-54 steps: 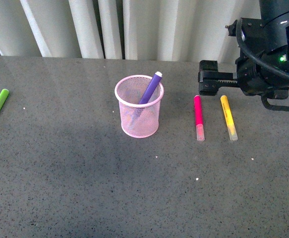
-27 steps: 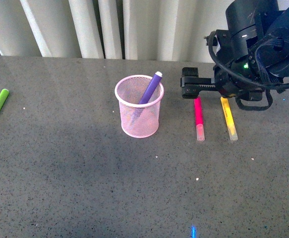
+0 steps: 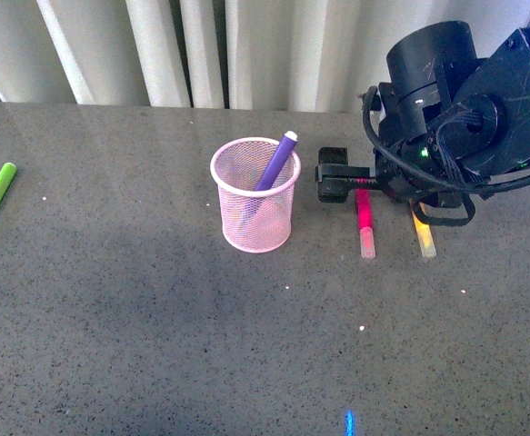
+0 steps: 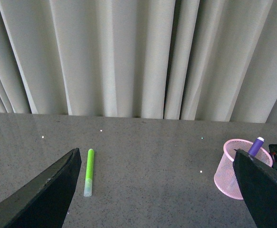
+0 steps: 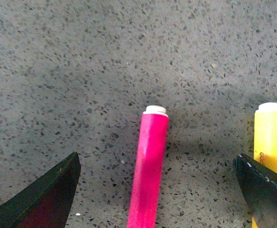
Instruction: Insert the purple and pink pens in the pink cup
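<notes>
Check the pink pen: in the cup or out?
Out. The pink pen lies flat on the table beside the pink cup; only the purple pen is inside.

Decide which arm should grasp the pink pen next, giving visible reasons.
Right. Its open right gripper hangs directly over the pink pen; the left gripper points toward the curtain instead.

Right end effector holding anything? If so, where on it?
Nothing is held. The right end effector is open, its fingers either side of the pink pen without touching it. The left end effector is open and empty.
</notes>
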You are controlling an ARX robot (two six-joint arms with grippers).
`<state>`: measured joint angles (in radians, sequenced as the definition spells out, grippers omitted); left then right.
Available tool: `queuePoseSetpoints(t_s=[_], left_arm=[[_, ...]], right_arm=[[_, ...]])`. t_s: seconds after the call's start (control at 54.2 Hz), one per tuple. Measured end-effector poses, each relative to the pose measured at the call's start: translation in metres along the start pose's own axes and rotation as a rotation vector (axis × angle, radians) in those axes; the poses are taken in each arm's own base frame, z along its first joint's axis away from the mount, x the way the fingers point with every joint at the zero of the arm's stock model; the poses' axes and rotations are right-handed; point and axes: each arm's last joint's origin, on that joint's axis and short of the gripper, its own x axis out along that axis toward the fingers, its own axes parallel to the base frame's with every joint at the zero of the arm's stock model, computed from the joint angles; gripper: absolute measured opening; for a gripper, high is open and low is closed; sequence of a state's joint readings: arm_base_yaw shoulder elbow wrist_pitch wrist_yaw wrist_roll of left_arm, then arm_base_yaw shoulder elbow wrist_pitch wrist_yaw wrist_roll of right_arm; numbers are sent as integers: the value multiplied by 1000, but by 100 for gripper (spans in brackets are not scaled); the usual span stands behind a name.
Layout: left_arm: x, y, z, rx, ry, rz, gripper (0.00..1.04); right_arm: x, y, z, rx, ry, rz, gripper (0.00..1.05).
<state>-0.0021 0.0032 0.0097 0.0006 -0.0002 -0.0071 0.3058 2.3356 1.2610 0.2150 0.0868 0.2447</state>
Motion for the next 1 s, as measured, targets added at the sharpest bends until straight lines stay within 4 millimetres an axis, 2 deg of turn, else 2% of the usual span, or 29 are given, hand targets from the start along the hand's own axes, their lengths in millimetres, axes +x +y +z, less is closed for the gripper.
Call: queuePoseSetpoints(t_s=[0.166,0.553,0.682,0.996], left_arm=[[0,0,0,0,0,0,98],[0,0,0,0,0,0,98],[0,0,0,0,0,0,98],[0,0,0,0,0,0,98]], right_arm=[[5,-3,-6,8,17,-7,98],[12,1,-3,4,5,-2,98],[14,2,-3,-6,1,10,83],[14,13,-5,-33,6,79,35]])
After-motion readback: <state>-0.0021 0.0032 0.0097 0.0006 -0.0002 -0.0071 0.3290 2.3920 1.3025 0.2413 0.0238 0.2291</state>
